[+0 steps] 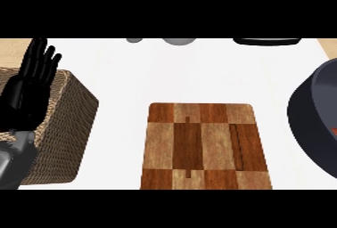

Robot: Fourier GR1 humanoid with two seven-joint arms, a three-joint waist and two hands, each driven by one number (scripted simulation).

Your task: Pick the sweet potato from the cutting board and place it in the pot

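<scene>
The left hand [31, 78] stood at the view's left edge, fingers straight and up, holding nothing; it appeared to be resting, over a woven basket [66, 133]. The right hand showed nowhere in view. To the right of the left hand lay the cutting board [204, 147], its chequered wood bare of any sweet potato. Farther right again, well apart from the hand, the dark pot [309, 111] was cut by the frame edge. A small reddish-orange patch [332, 130] showed inside its wall at the edge; this was possibly the sweet potato, but too little was visible to confirm. If so, placement seemed complete.
</scene>
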